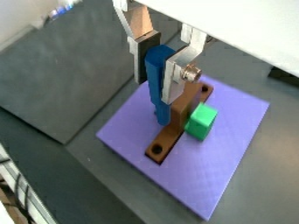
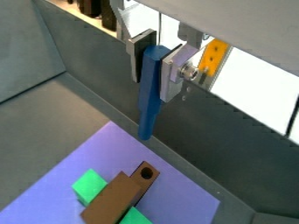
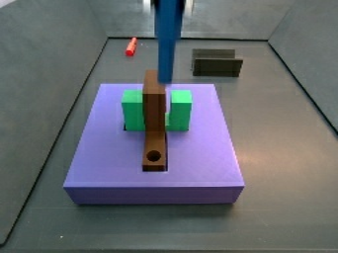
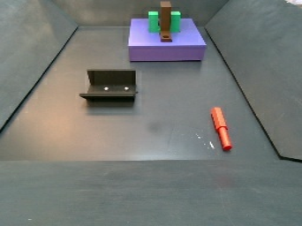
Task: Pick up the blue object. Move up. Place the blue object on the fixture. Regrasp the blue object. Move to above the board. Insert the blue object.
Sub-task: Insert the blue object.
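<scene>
My gripper (image 1: 159, 83) is shut on the blue object (image 1: 159, 109), a slim blue peg hanging upright from the jaws. Both wrist views show it (image 2: 146, 114); the gripper (image 2: 152, 80) holds its upper end. It hangs well above the purple board (image 1: 222, 166), near the brown bar (image 1: 170, 138) and green block (image 1: 204, 121). In a side view the peg (image 3: 168, 44) comes down from the frame's top over the far end of the bar (image 3: 156, 128); the bar's hole (image 3: 156, 156) is at the near end. The fixture (image 3: 218, 64) stands empty behind the board.
A red peg (image 4: 220, 128) lies on the floor, also seen in a side view (image 3: 130, 45). The fixture (image 4: 109, 86) stands apart from the board (image 4: 183, 48). Grey walls enclose the floor.
</scene>
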Available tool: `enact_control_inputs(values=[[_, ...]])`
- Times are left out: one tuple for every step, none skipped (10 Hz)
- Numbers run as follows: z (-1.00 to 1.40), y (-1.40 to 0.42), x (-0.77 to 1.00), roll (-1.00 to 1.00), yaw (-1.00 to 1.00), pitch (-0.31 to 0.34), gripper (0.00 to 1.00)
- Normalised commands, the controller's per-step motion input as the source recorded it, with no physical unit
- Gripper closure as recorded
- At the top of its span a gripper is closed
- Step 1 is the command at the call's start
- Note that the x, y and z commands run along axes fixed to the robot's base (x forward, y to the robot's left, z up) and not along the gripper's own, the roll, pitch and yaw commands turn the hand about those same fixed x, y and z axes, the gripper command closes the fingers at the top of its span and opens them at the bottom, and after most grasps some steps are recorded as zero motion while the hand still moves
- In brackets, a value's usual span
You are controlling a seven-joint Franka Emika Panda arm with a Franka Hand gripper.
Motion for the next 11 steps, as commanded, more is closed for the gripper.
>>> enact_control_inputs(values=[[-0.81, -0.13, -0.06, -0.02, 0.00, -0.221, 1.00], [-0.77, -0.04, -0.12, 0.00, 0.00, -0.234, 1.00], [-0.55, -0.06, -0.11, 0.07, 0.00, -0.180, 1.00], [-0.49, -0.02, -0.09, 0.12, 0.00, -0.141, 1.00], [-0.45, -0.07, -0.13, 0.17, 0.01, -0.143, 1.00], [-0.43, -0.10, -0.09, 0.20, 0.00, -0.100, 1.00], [-0.37, -0.10, 0.00, 0.18, 0.00, -0.006, 1.00], [-0.29, -0.07, 0.00, 0.17, 0.00, 0.000, 1.00], [-0.28, -0.05, 0.03, 0.09, 0.00, 0.013, 1.00], [-0.29, -0.04, 0.01, 0.10, 0.00, 0.004, 1.00], [-0.28, -0.04, 0.01, 0.08, 0.00, 0.000, 1.00]])
